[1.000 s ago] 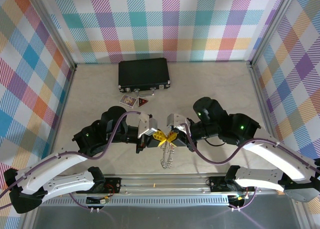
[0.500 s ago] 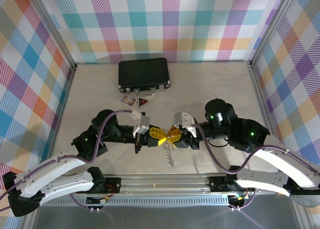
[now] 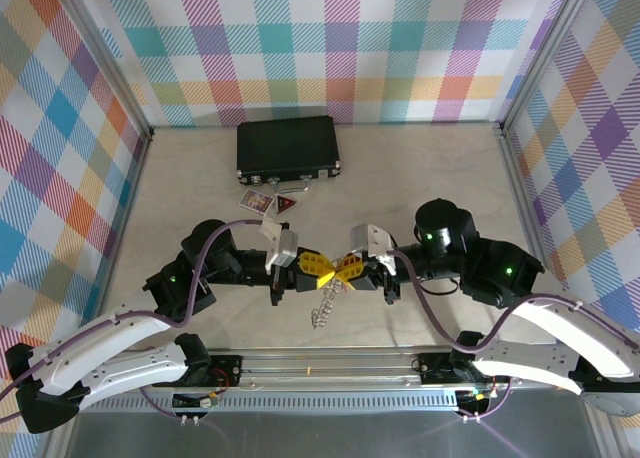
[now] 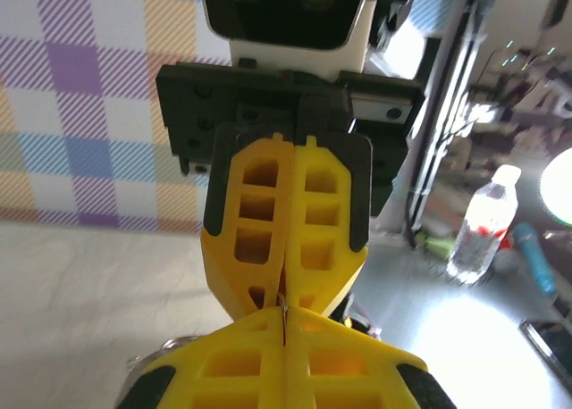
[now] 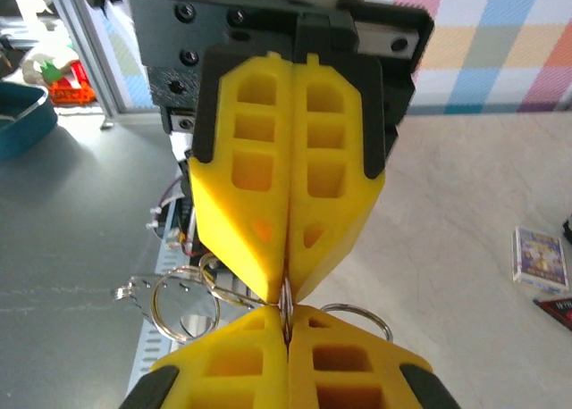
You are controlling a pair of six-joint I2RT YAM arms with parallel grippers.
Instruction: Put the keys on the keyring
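Silvery keyring (image 3: pixel 322 305) cluster dangles near centre, its ring pinched where yellow fingers (image 3: pixel 312 267) meet; a small picture card and a red card (image 3: pixel 301 186) lie farther back.

A pale counter (image 3: pixel 430 168) is seen; a black case (image 3: pixel 288 148) is laid at its far side; a small picture card (image 3: pixel 258 201) and a red card (image 3: pixel 287 205) are laid just in front of it.

The left claw (image 3: pixel 318 271) and right claw (image 3: pixel 343 271) have matt yellow moulded plastic fingers (image 5: pixel 255 239) edged in dull black, the keyring (image 3: pixel 324 304) is thin, glossy silvery metal, and the counter (image 3: pixel 200 188) looks smooth, pale and faintly marbled.
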